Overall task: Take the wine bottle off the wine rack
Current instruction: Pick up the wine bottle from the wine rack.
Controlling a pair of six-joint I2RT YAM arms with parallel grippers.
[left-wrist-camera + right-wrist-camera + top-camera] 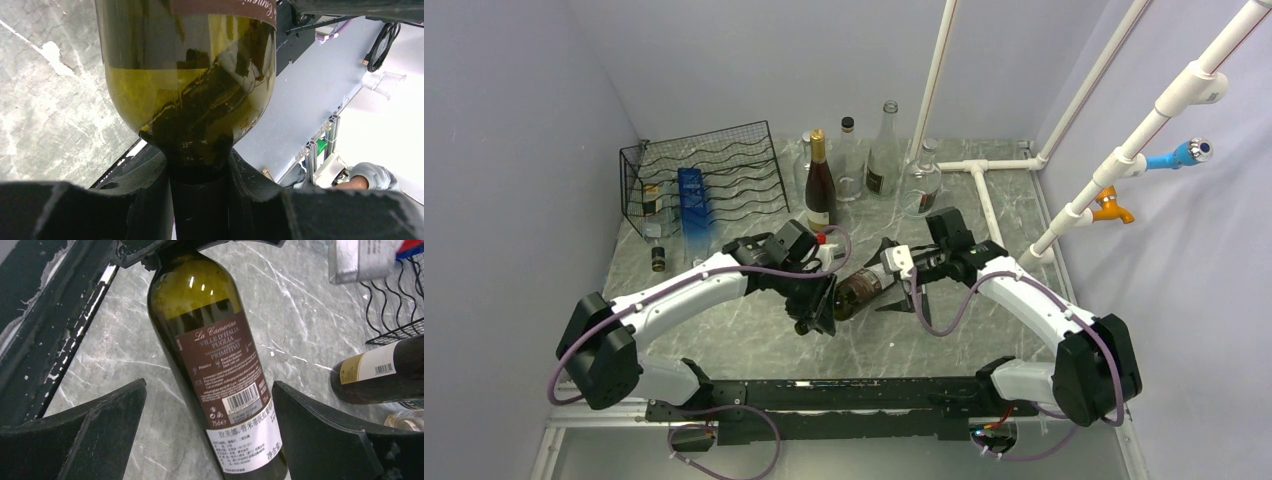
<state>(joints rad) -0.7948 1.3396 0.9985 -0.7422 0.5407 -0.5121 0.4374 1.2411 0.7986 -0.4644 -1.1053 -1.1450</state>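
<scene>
- The wine bottle [864, 290] is clear of the wine rack [709, 175]. It lies tilted well in front of the rack and to its right, between the 2 arms, with its neck pointing toward the robot's bases.
- The left gripper [816, 312] pinches the bottle's neck, and its fingers [145, 200] press against the dark glass on both sides.
- The right gripper [889, 275] straddles the labelled body with its fingers [100, 425] spread wide. Neither finger touches the glass in the right wrist view.
- The bottle is held up off the table.
- Judged from this, the removal itself is done. What seems next is for the right gripper to close on the bottle and the left one to let go.
- A blue item [691, 205] is at the rack's front, and 5 upright bottles [821, 185] stand just to the rack's right.
</scene>
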